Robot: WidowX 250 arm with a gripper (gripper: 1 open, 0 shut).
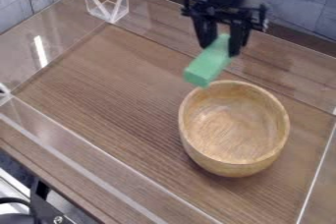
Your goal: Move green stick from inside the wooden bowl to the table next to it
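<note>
My gripper [226,43] points down over the table, above and just beyond the far left rim of the wooden bowl. Its fingers are shut on the upper end of the green stick [206,64], which hangs tilted in the air, its lower end toward the left. The wooden bowl [237,128] is round, light tan and thick-walled, and sits at the right of the table [105,90] with nothing visible inside it.
Clear acrylic walls [53,41] run along the table's edges. A small clear acrylic stand [105,5] sits at the far left corner. Bare dark wood lies to the left of the bowl.
</note>
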